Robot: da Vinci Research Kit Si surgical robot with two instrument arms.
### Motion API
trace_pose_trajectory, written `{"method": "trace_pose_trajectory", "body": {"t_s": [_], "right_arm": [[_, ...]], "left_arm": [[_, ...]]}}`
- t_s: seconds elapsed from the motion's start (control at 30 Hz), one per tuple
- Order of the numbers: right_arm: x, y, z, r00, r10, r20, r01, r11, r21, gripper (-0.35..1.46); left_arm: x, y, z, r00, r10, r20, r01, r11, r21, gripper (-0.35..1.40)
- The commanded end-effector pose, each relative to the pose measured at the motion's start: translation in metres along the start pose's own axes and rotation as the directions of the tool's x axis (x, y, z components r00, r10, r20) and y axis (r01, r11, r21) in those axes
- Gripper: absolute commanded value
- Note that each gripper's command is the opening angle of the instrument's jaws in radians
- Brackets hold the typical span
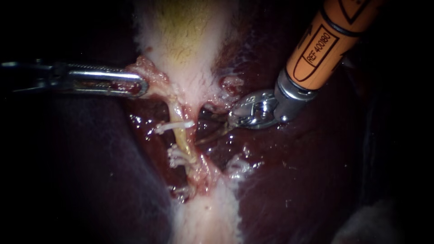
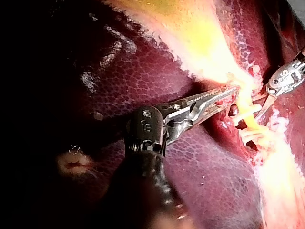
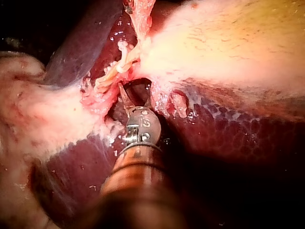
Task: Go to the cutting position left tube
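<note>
Dark red liver (image 1: 294,190) fills my field on both sides, wet and glistening. The pale gallbladder (image 1: 190,40) comes down the middle from the far side, yellowish along its centre. Where it narrows, a thin yellow tube (image 1: 183,135) runs on toward me and ends in a band of pale tissue (image 1: 208,217) on the near side. One white clip (image 1: 174,126) sits across the tube in its far half and sticks out to the left. More white clips (image 1: 178,158) crowd the tube nearer to me. The stretch between them is bare.

My left instrument (image 1: 135,85) comes in level from the left. Its hand is closed on the ragged pink fringe at the gallbladder's left edge, just far of where the tube starts. Both jaws press that tissue between them. My left wrist view shows them lying close together with the fringe caught at the tips.

My right instrument (image 1: 205,128) comes down from the upper right on an orange shaft with a metal wrist. Its hand is open: two thin jaws are spread apart with a dark gap between them, holding nothing. The right wrist view shows that V plainly. The tips point left and stand just right of the tube, about level with the far clip, and the tube lies just ahead of them. I cannot tell whether either tip touches it.
</note>
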Motion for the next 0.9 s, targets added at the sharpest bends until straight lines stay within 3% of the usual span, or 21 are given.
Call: {"method": "trace_pose_trajectory", "body": {"t_s": [0.03,0.27,0.57,0.9], "right_arm": [[0.0000,0.0000,0.0000,1.000,-0.001,0.000,0.001,1.000,0.000,1.14],[-0.0003,0.0000,-0.0003,1.000,-0.002,0.000,0.002,1.000,0.001,1.18],[-0.0021,-0.0004,-0.0025,1.000,-0.012,0.002,0.012,1.000,0.014,1.25],[-0.0026,-0.0020,-0.0050,1.000,-0.017,-0.011,0.017,0.999,0.042,1.28]], "left_arm": [[0.0000,0.0000,0.0000,1.0000,0.000,0.000,0.000,1.000,0.000,-0.35],[0.0000,0.0000,0.0000,1.0000,0.000,0.000,0.000,1.000,-0.001,-0.35],[0.0000,-0.0004,-0.0002,1.0000,0.000,0.001,0.000,1.000,-0.002,-0.35],[0.0001,-0.0006,-0.0002,1.0000,0.000,0.003,0.000,1.000,-0.006,-0.35]]}}
